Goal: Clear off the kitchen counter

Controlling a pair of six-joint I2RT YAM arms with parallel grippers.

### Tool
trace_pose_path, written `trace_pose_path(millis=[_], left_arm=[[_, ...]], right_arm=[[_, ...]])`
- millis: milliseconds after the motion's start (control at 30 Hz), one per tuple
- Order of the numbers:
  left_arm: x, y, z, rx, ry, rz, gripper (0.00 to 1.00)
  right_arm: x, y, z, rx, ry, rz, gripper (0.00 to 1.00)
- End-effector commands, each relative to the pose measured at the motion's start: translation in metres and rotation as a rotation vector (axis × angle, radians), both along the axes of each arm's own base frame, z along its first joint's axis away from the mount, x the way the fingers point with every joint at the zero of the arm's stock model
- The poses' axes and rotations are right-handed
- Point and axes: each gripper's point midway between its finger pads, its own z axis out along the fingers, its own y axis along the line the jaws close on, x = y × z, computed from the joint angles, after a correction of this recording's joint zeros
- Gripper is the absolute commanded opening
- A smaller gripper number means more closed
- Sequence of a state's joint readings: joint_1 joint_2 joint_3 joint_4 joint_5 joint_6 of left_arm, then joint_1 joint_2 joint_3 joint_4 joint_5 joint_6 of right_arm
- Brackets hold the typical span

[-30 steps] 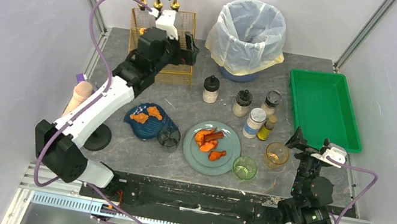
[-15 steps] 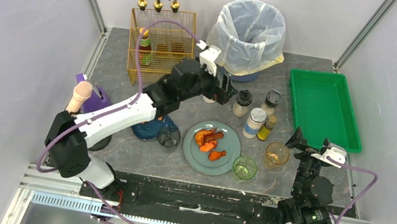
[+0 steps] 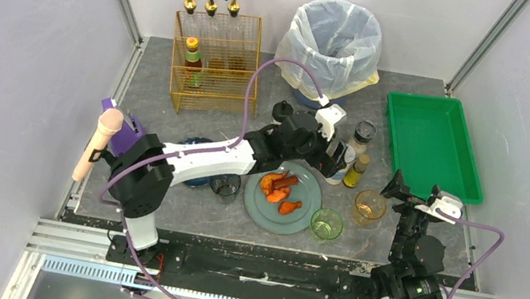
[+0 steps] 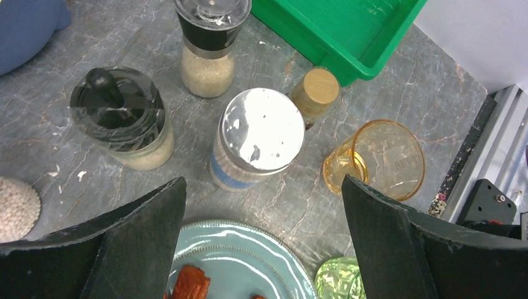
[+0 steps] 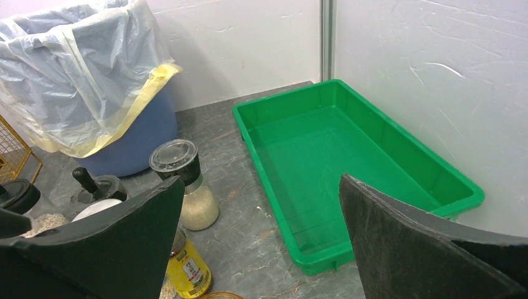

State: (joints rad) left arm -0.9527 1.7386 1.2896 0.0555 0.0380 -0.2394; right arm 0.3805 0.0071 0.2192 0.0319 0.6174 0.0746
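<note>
The kitchen counter (image 3: 156,99) is a dark grey veined slab carrying dishes and jars. My left gripper (image 3: 337,158) hangs open above the spice jars with nothing between its fingers. In the left wrist view the left gripper (image 4: 263,182) frames a white-lidded jar (image 4: 261,134), with a teal plate (image 4: 249,249) of orange food below it. An amber glass (image 4: 383,159) and a green glass (image 4: 339,283) sit to the right. My right gripper (image 3: 400,185) stands open and empty near the counter's front right, beside the amber glass (image 3: 370,205).
A green tray (image 3: 430,140) lies at the right, a bagged bin (image 3: 332,43) at the back, and a wire rack (image 3: 215,64) holding a bottle at the back left. A grinder (image 4: 212,43), a black-lidded jar (image 4: 121,115) and a small bottle (image 4: 316,87) crowd the white-lidded jar. A dark glass (image 3: 224,185) stands left of the plate.
My left arm has swung from the wire rack rightward across the counter to above the spice jars, jaws open all the while. The right arm has not moved.
</note>
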Motion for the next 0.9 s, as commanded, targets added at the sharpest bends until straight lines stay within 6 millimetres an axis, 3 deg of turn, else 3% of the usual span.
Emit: trace_pose_path(millis=[0,233,467,733,867], left_arm=[[0.012,-0.022,0.019,-0.020,-0.104,-0.013,1.00],[0.024,-0.038,0.004,0.010,-0.116,0.015,0.99],[0.032,-0.048,-0.015,0.040,-0.114,0.026,0.85],[0.034,-0.058,-0.025,0.050,-0.108,0.016,0.80],[0.033,-0.059,-0.026,0.049,-0.102,0.012,0.73]], right_arm=[[-0.027,-0.010,0.041,0.076,-0.187,0.005,0.98],[-0.027,-0.010,0.041,0.075,-0.187,0.003,0.98],[-0.026,-0.010,0.041,0.074,-0.187,0.002,0.98],[-0.026,-0.010,0.041,0.074,-0.187,0.002,0.98],[-0.026,-0.010,0.040,0.074,-0.186,0.002,0.98]])
